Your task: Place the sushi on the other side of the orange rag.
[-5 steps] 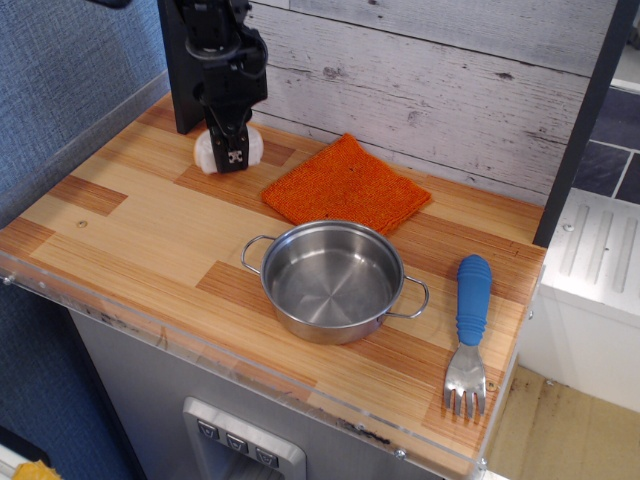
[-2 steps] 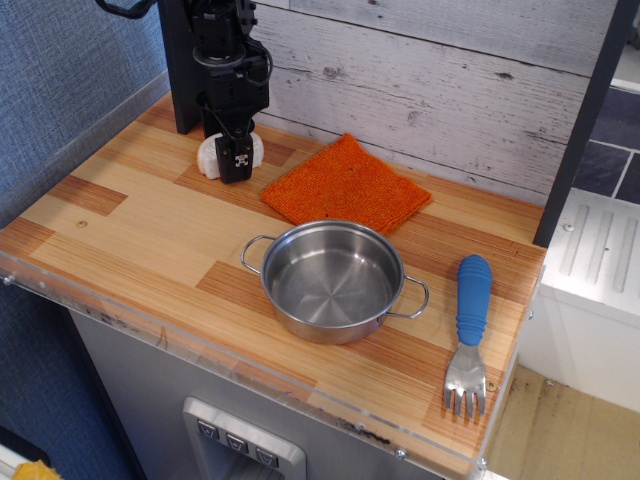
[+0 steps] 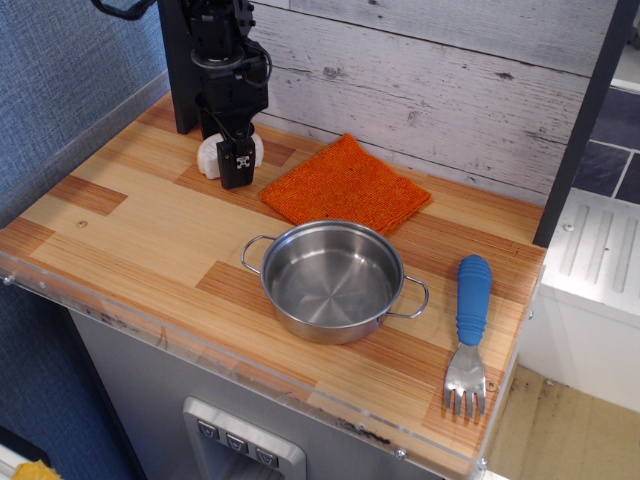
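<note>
The sushi (image 3: 208,157) is a small white lump on the wooden counter at the back left, to the left of the orange rag (image 3: 346,186). My gripper (image 3: 236,165) is lowered right over the sushi. Its near black finger (image 3: 236,163) stands in front of the lump and hides its middle, and the far finger is hidden behind. White shows on both sides of the finger. The sushi rests on the counter. I cannot tell whether the jaws press on it. The rag lies flat against the back wall.
A steel pot (image 3: 334,281) stands in front of the rag. A fork with a blue handle (image 3: 471,328) lies at the right. A black post of the counter's frame stands behind the gripper. The plank wall runs along the back.
The gripper has come down a little over the sushi, and its finger now reaches the counter level. The sushi, rag, pot and fork have not moved.
</note>
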You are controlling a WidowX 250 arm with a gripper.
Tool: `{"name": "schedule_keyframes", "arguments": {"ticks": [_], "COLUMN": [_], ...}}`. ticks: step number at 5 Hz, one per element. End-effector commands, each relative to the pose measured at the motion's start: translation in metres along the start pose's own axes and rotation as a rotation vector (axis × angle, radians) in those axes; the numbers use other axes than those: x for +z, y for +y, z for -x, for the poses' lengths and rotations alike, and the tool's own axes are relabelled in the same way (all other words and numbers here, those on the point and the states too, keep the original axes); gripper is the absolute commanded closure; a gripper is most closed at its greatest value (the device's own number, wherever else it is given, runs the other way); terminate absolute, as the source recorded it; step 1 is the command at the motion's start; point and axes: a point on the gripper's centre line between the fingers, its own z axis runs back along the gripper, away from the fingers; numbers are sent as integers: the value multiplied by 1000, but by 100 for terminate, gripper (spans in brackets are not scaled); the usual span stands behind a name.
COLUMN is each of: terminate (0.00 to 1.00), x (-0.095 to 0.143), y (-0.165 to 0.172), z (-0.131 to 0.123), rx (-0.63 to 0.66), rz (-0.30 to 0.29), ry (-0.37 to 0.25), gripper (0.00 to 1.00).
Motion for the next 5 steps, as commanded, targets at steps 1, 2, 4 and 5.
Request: {"name": "schedule_keyframes", "arguments": {"ticks": [1, 2, 4, 5], "terminate": [0, 0, 0, 100], "x": [68, 90, 90, 90], "y": [-2, -9, -9, -9], "z": [1, 2, 2, 2], "rx": [-39, -81, -81, -81], "rz": [-176, -246, -246, -246], "ry": [-149, -193, -193, -193], "gripper": [0, 0, 0, 0]}}
